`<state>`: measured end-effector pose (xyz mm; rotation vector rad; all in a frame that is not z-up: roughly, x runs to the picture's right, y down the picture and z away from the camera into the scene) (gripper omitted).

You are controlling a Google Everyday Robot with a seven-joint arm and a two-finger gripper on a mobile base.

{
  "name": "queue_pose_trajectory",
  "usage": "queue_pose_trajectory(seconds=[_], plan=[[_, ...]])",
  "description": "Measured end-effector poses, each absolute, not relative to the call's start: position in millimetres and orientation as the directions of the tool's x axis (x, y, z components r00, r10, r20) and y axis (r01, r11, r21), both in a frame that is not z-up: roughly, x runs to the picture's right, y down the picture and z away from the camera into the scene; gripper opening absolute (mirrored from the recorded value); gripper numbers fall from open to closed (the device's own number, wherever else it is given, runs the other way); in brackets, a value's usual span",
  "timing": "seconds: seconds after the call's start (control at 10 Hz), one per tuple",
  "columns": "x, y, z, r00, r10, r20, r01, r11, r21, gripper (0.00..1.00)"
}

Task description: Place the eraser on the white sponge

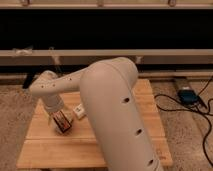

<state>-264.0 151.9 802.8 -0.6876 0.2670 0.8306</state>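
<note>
My gripper (60, 119) hangs below the white wrist over the left part of the wooden table (45, 145). It is open above the eraser (63, 122), a dark block with a red-orange face, lying on the wood. The white sponge (79, 111) lies flat on the table right beside the eraser, to its right and a little farther back. Part of the sponge is hidden behind my large white forearm (120, 115).
The forearm covers the middle of the table. A blue device (188, 95) with black cables (207, 140) lies on the speckled floor to the right. A dark shelf front with pale rails (150, 52) runs behind the table.
</note>
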Motion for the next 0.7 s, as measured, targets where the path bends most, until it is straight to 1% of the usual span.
queue_pose_trajectory(seconds=[0.3, 0.5, 0.7], plan=[[-259.1, 137.4, 798.0, 0.635, 0.627, -0.452, -0.77, 0.461, -0.442, 0.8], [-254.4, 120.2, 794.7, 0.608, 0.665, -0.434, -0.788, 0.439, -0.432, 0.8], [-244.0, 93.6, 797.1, 0.57, 0.708, -0.417, -0.812, 0.41, -0.415, 0.8]])
